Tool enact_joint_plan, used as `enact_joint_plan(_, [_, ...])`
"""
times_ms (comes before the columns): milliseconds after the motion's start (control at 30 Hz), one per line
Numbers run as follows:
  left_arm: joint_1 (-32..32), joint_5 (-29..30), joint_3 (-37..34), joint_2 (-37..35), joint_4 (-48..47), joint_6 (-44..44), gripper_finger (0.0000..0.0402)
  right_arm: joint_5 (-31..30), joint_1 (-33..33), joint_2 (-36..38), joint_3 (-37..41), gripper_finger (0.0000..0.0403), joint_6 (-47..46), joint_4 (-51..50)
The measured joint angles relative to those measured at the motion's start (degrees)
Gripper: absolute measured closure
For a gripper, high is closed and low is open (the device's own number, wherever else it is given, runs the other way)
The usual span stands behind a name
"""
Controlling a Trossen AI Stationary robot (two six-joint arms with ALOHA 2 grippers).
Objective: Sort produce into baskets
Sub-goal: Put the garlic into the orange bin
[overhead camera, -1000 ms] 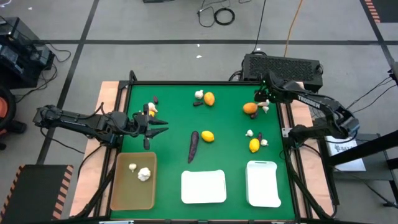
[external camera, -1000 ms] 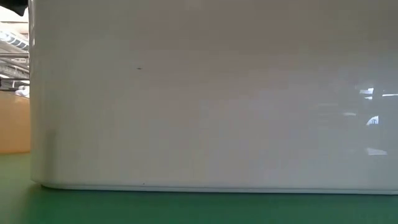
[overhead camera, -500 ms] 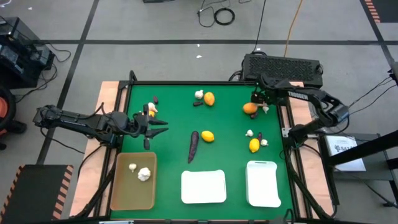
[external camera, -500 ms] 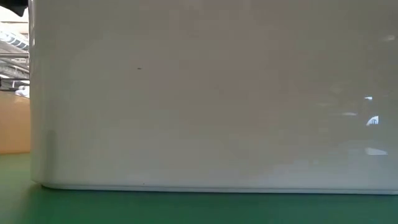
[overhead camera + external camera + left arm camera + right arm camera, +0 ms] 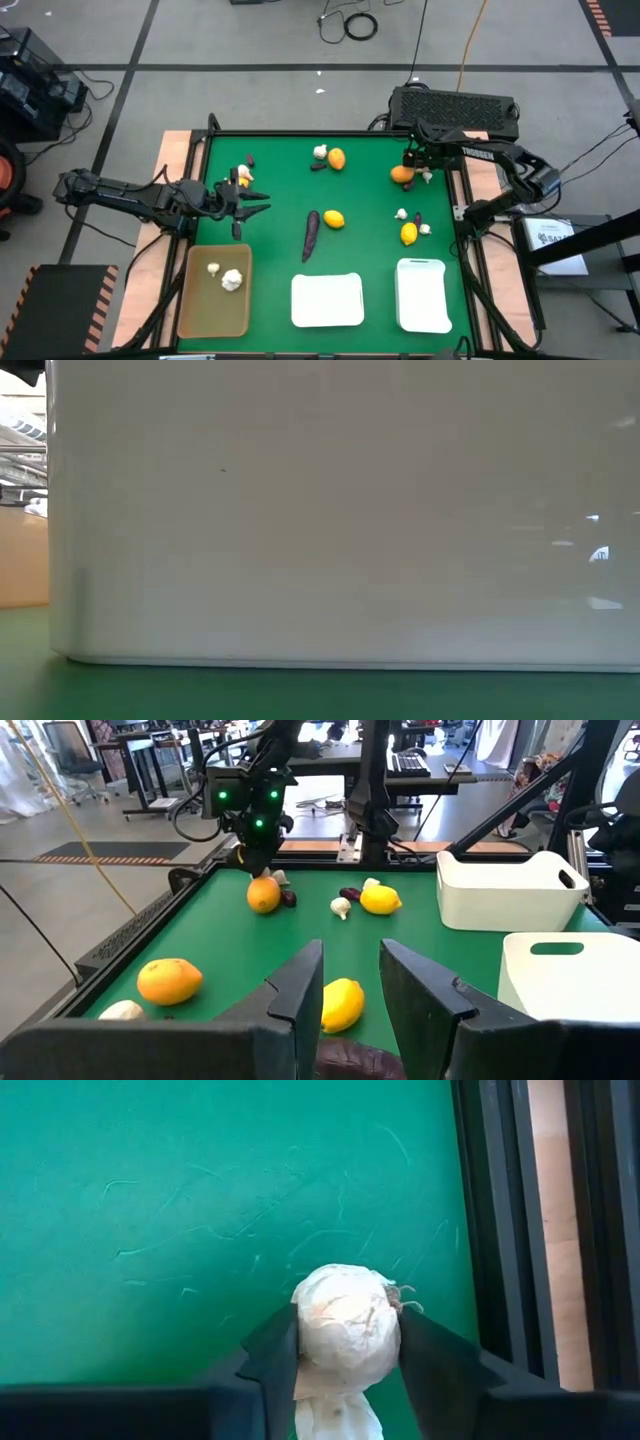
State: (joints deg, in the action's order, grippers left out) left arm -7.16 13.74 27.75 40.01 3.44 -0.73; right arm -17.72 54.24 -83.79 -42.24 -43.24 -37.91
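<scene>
Garlic bulb (image 5: pixel 345 1327) in right pincer (image 5: pixel 348 1342), by table rim (image 5: pixel 487 1220)

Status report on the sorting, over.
Right gripper shut on a bulb at the table's far right edge, beside an orange. Left gripper empty, part open, waiting near the tan basket. Nothing in the way.

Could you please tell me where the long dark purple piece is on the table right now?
In the high view the long dark purple piece lies mid-table, just left of a yellow fruit and above the middle white tray.
</scene>
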Motion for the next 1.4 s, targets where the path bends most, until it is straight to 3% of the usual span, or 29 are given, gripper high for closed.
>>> enact_joint_plan(200, [0.0,0.3,0.0,0.0,0.0,-0.8,0.0292,1.1,0.0,0.7,0.0,0.0297,0.8,-0.2])
enact_joint_plan(567, [0.0,9.6,0.0,0.0,-3.0,-1.6,0.0292,3.8,0.0,10.3,0.0,0.0292,0.9,1.6])
enact_joint_plan(700, [0.0,10.8,0.0,0.0,-3.4,-3.0,0.0292,6.6,-0.8,15.3,0.0,0.0292,1.4,6.7])
enact_joint_plan(800, [0.0,12.0,0.0,0.0,-4.8,-4.5,0.0292,13.1,-3.0,18.8,0.0,0.0291,2.0,15.7])
enact_joint_plan(967, [0.0,18.5,0.0,0.0,-8.5,-6.0,0.0292,23.0,-11.7,20.9,0.0,0.0291,1.6,33.5])
enact_joint_plan(1167, [0.0,25.9,0.0,0.0,-13.2,-6.2,0.0292,21.1,-27.4,16.9,-0.1,0.0291,2.6,52.5])
enact_joint_plan(1267, [0.1,24.7,0.0,0.0,-16.5,-5.9,0.0292,18.4,-34.8,12.2,-0.1,0.0291,4.7,61.7])
enact_joint_plan(1400, [0.1,16.0,0.0,0.0,-20.9,-5.6,0.0292,16.1,-43.2,3.8,-1.0,0.0291,7.3,71.5])
